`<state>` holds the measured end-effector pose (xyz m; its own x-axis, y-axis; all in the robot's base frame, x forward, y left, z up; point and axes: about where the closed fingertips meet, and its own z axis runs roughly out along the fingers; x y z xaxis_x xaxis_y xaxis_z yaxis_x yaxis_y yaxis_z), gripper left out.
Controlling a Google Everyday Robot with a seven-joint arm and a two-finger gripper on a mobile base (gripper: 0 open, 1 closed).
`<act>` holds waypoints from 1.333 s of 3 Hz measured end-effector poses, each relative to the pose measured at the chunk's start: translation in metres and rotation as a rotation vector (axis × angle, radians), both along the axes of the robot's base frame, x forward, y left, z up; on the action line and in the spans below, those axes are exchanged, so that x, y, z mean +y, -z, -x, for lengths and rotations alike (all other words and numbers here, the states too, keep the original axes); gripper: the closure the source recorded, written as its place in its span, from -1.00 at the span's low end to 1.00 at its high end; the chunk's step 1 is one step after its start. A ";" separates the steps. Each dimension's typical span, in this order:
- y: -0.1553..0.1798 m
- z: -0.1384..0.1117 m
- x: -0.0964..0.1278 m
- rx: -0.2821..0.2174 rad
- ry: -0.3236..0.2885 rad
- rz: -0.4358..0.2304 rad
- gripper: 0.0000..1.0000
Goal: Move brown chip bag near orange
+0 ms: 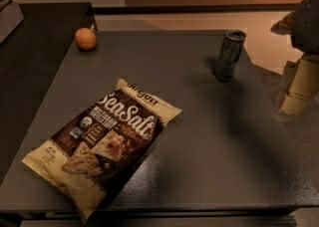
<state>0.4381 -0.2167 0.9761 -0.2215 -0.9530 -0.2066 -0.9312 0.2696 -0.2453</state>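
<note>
Here, the brown chip bag lies flat on the dark grey table, in its near-left part and set on a slant; the printed face is up, with the white "Sea Salt" script and the pictured chips showing; one cream end points toward the middle of the table, the other comes right up to the near edge. The orange sits by the far-left corner of the same table, its small stem pointing up; it is well apart from the bag, with bare table top between them. A dark slim can stands upright toward the far right, well apart from both the bag and the orange. The gripper shows at the right edge of the view, beyond the table's right side and partly cut off by the frame; it appears as a pale cream part below a greyer part of the arm; it is well apart from the bag, the orange and the can; whether it is open or closed I cannot tell. A darker surface adjoins the table on the left.
</note>
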 end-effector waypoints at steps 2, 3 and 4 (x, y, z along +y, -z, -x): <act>-0.004 0.001 0.023 -0.006 -0.094 -0.035 -1.00; -0.004 0.004 0.062 -0.017 -0.240 -0.052 -1.00; 0.000 0.005 0.097 -0.037 -0.380 -0.027 -1.00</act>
<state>0.4333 -0.1195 0.9765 0.1543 -0.9600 -0.2337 -0.9567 -0.0860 -0.2781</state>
